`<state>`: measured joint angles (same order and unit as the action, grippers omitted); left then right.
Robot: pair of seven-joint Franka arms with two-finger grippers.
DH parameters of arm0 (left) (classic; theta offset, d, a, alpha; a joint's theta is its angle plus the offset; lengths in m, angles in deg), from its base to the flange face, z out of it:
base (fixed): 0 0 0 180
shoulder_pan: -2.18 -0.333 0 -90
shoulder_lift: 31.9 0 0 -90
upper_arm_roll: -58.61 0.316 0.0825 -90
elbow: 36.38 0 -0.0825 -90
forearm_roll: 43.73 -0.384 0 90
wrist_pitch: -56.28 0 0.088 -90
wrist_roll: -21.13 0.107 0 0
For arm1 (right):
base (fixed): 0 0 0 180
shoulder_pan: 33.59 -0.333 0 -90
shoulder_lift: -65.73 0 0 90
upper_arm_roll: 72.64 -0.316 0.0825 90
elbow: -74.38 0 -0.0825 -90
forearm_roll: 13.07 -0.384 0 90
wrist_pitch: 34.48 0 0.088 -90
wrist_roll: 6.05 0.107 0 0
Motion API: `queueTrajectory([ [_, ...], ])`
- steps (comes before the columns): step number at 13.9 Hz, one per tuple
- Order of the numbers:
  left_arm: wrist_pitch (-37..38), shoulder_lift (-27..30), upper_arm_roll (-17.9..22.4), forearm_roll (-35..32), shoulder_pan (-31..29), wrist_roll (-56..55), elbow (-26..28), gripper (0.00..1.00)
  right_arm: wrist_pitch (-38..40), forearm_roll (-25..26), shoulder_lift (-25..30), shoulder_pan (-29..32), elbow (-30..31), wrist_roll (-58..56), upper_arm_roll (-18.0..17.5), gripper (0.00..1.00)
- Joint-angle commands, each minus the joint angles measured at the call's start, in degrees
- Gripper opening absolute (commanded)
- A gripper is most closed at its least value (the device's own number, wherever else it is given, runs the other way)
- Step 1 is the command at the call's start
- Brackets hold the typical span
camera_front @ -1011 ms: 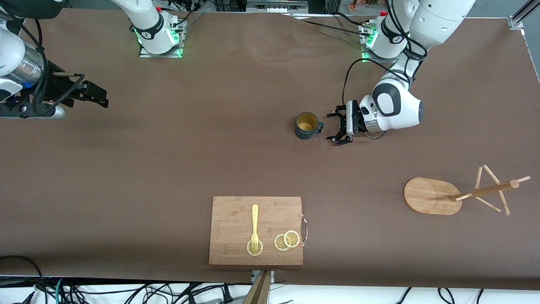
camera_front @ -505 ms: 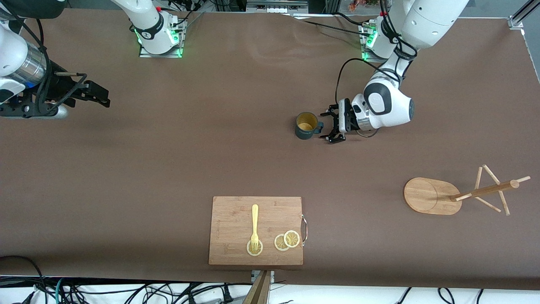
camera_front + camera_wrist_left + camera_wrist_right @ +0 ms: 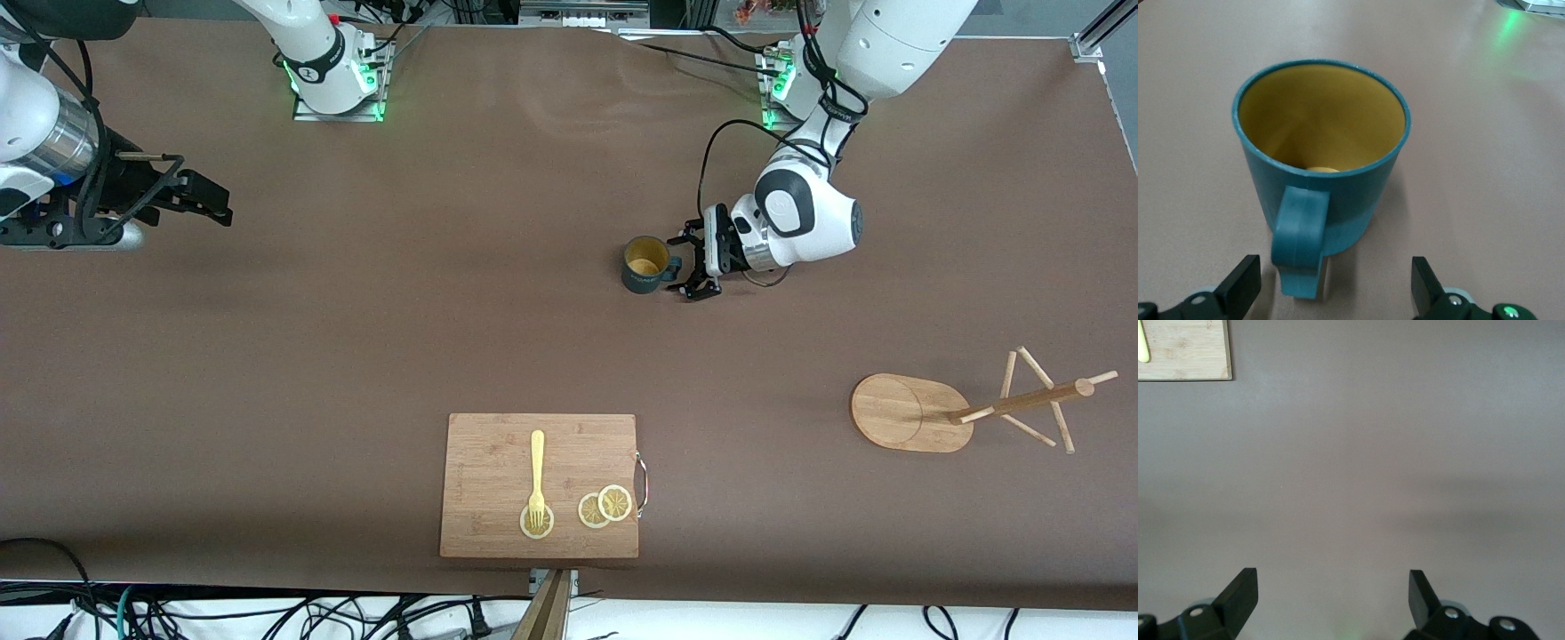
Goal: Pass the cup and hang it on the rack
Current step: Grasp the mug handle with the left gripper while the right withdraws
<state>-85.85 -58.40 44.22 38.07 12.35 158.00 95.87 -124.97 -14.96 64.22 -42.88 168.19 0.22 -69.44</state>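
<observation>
You've got the surface (image 3: 373, 338) wide around the upright cup (image 3: 644, 264), its handle at three o'clock between your spread left claw (image 3: 690, 265); push in crooked and it tips, while the spread right claw (image 3: 191, 197) waits.

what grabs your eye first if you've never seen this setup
The teal cup stands upright mid-table, with the left end effector open right at its handle, not yet gripping. The wooden rack stands at the left arm's end of the table, nearer the front camera than the cup. The right end effector waits open at the right arm's end.
</observation>
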Motion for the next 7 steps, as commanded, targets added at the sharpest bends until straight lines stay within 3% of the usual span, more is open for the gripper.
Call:
queueTrajectory([
  [1, -0.3, 0.2, 0.0, 1.8, 0.3, 2.8, -0.1, 0.93, -0.4, 0.0, 1.6, 0.6, 1.7, 0.6, -0.6, 1.0],
  [3, -0.2, 0.2, 0.0, 1.8, 0.1, 2.9, -0.1, 0.87, -0.4, 0.0, 1.6, 0.5, 1.7, 0.6, -0.6, 1.0],
  [7, 0.0, 0.4, 0.1, 1.9, -0.7, 5.4, 0.8, 0.64, -0.4, 0.0, 1.5, 0.6, 1.7, 0.6, -0.6, 1.0],
])
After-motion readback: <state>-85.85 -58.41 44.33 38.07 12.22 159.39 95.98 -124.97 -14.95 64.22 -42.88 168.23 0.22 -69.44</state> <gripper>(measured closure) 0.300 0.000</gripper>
